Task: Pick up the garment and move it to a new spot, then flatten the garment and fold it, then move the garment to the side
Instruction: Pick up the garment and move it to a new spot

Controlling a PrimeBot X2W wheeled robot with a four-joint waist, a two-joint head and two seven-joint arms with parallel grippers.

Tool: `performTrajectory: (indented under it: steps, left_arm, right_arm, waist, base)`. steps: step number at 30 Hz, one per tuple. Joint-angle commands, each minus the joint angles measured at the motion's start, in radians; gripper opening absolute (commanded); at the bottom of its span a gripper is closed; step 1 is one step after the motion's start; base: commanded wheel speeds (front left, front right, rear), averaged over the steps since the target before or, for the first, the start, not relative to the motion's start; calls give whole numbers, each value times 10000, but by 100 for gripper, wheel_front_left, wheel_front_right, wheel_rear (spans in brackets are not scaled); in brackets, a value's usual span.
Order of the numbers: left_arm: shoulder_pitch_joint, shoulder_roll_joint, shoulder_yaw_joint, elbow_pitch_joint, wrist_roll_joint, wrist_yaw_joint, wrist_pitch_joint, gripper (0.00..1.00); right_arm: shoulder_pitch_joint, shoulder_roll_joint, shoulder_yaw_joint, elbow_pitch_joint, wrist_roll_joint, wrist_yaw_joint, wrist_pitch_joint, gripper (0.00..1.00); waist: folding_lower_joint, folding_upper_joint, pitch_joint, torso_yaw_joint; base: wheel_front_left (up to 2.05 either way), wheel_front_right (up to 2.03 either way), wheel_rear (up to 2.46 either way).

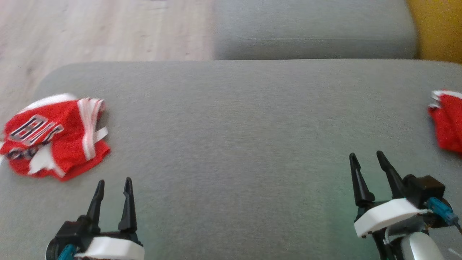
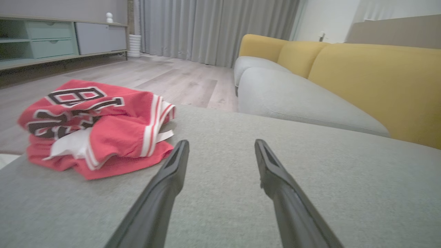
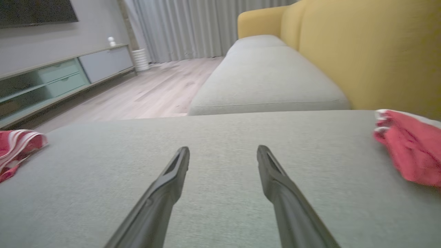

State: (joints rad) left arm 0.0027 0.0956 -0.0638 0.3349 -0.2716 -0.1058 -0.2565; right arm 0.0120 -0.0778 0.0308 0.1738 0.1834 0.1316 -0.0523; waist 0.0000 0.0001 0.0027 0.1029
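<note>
A red garment with white stripes and black lettering lies crumpled at the left end of the grey cushion; the left wrist view has this garment at left, and the right wrist view catches its edge. My left gripper is open just below and right of it, not touching it, nothing between its fingers. My right gripper is open at the lower right, empty, over bare cushion. A second red garment lies at the right edge, also in the right wrist view.
A further grey seat cushion lies beyond, with the yellow sofa back on the right. Wooden floor is past the cushion's left and far edge. A low cabinet and curtains stand across the room.
</note>
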Motion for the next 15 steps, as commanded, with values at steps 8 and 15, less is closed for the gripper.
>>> performTrajectory:
  steps: [8, 15]
  left_arm:
    - [-457, 362, 370, -224, 39, 37, -53, 100]
    - [-348, 449, 470, -256, -52, 89, -53, 100]
  right_arm:
    - [-313, -97, 433, -253, -41, -9, -109, 100]
    - [-425, -79, 632, -144, 1, -9, -140, 100]
  waist:
    - [0, -1, 64, 2625]
    - [0, -1, 49, 3631]
  base:
    - [0, 0, 0]
    - [0, 0, 0]
